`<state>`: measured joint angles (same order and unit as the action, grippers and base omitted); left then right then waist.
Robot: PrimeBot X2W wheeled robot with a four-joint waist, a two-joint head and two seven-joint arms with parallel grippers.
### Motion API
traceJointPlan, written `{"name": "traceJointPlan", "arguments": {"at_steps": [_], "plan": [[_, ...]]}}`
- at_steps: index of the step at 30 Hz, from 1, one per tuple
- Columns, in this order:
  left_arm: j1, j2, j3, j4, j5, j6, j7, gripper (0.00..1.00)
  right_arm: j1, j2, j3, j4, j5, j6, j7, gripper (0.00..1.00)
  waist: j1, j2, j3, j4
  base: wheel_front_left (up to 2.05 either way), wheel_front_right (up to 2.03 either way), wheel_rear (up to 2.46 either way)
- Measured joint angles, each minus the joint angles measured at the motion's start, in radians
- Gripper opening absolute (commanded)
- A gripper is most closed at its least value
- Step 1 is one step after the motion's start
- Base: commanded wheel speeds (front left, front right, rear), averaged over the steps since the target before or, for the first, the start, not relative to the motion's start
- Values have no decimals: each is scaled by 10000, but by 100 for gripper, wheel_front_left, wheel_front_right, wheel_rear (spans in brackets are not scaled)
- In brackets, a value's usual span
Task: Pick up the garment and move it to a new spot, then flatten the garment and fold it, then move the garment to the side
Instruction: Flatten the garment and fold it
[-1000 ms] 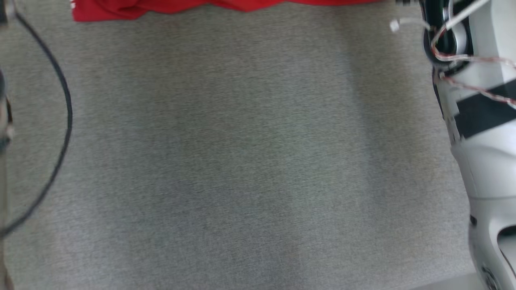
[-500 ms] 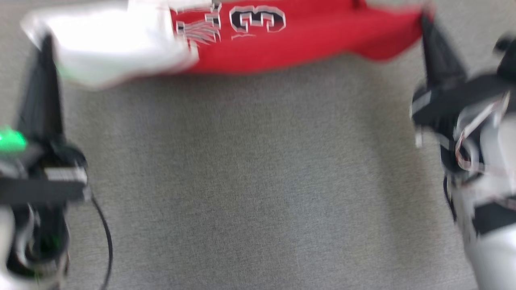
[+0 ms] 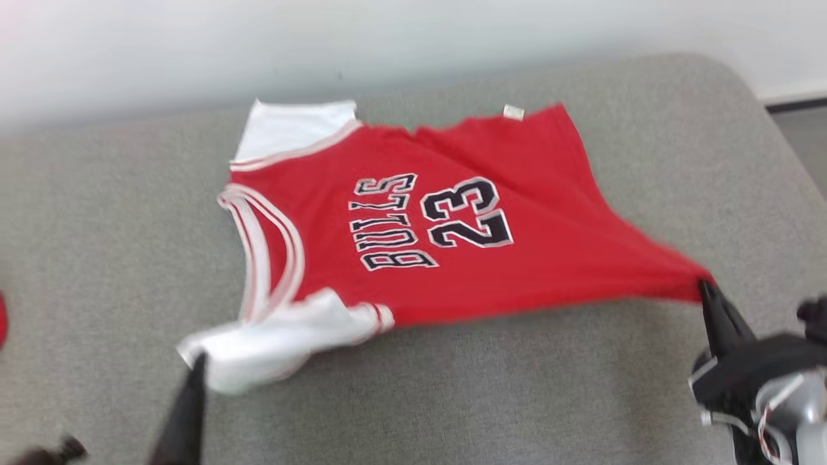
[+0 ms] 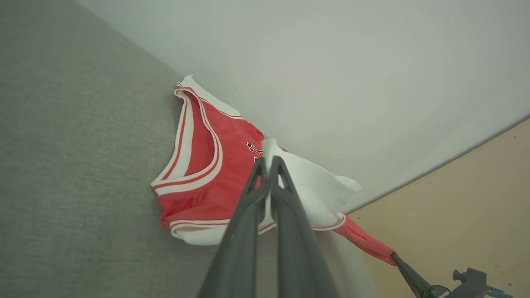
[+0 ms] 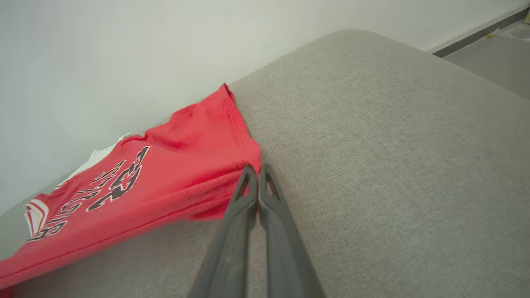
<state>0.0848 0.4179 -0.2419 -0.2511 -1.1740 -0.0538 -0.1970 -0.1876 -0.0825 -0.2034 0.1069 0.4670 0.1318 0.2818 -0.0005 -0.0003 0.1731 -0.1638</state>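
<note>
A red "BULLS 23" jersey with white trim lies spread and stretched across the grey cushion. My left gripper is at the lower left, shut on the bunched white shoulder part. In the left wrist view its fingers pinch that white cloth, with the jersey beyond. My right gripper is at the right, shut on the red hem corner, which is pulled to a point. The right wrist view shows those fingers closed on the edge of the jersey.
A white wall runs behind the cushion. The cushion's rounded right end drops to a floor with a dark baseboard. A red thing peeks in at the head view's left edge. Bare cushion lies in front of the jersey.
The head camera has swung up, so the whole picture shifted and the full jersey and wall now show. Both grippers stay shut on the jersey's near corners, as half a second ago.
</note>
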Motion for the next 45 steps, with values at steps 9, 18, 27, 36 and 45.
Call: {"name": "traceJointPlan", "arguments": {"at_steps": [9, 18, 27, 36, 45], "plan": [[1385, -270, -470, 591, -253, -155, -35, 0, 1077, 309, -709, -690, -322, 0, 217, 0, 2, 0, -859, 183, 0, 0, 0], [2015, -194, -828, 1003, -251, 25, 242, 0, 1720, 324, -905, -899, -1225, 0, 907, 0, 3, 1, -1265, 411, 0, 0, 0], [2362, -295, -928, 1225, -198, 75, 75, 0, 2111, 336, -788, -1099, -1639, 0, 882, 0, 3, 3, -1625, 475, 0, 0, 0], [-609, 190, -115, 805, 40, 270, 581, 0, -541, -293, 1106, -878, -1565, 0, 963, 0, 5, 3, -1558, 349, 0, 0, 0], [-6197, 918, 558, 1618, 616, 851, 1551, 0, -5776, -1191, 3795, 1538, -1039, 0, 107, 0, 8, 4, -706, -19, 0, 0, 0]]}}
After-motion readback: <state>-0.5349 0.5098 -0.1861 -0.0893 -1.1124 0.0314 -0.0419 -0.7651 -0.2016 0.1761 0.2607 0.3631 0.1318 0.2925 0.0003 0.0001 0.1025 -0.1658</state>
